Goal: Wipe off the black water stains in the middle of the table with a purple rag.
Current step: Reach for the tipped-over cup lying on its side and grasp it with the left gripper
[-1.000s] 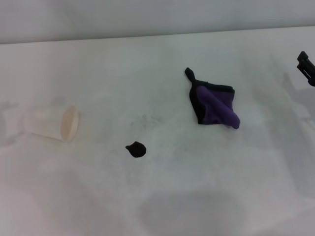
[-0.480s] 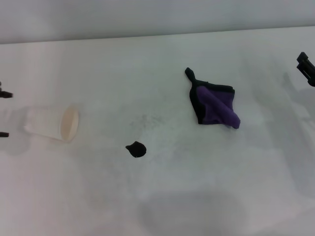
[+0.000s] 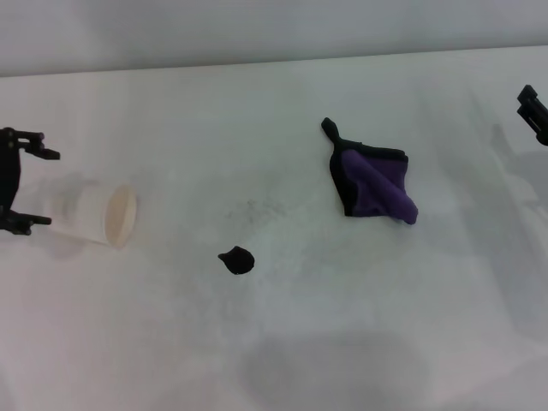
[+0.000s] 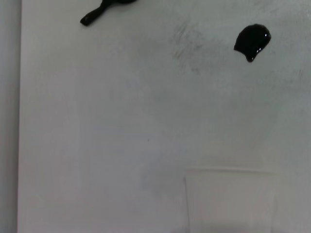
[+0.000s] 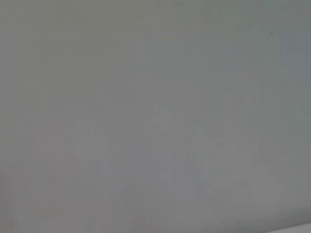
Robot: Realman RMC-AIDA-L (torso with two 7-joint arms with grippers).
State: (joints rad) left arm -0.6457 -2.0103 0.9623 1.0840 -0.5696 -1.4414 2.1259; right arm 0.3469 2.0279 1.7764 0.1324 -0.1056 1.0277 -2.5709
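Take the black water stains (image 3: 236, 260) as your landmark: one small glossy blob with a tiny point, lying on the white table (image 3: 282, 342) a little toward the robot's left of the middle. In the left wrist view you see the same blob (image 4: 252, 41) on bare tabletop, with faint grey smudges beside it.

The purple rag (image 3: 373, 183) lies well apart from the stain, on the robot's right of it and farther from the robot. It sits crumpled, its black border showing along one side and a thin black tail pointing away from the stain. Nothing touches it. The tip of that tail (image 4: 99, 10) appears at the edge of the left wrist view.

On the stain's other side, toward the robot's left, a white paper cup (image 3: 92, 215) lies tipped over, its open mouth facing the stain.

Your left gripper (image 3: 24, 186) is beyond the cup from the stain, fingers spread wide on either side of the cup's closed end, gripping nothing.

Your right gripper (image 3: 533, 111) sits far from the stain, past the rag at the table's right edge; you cannot tell whether it is released or clenched.
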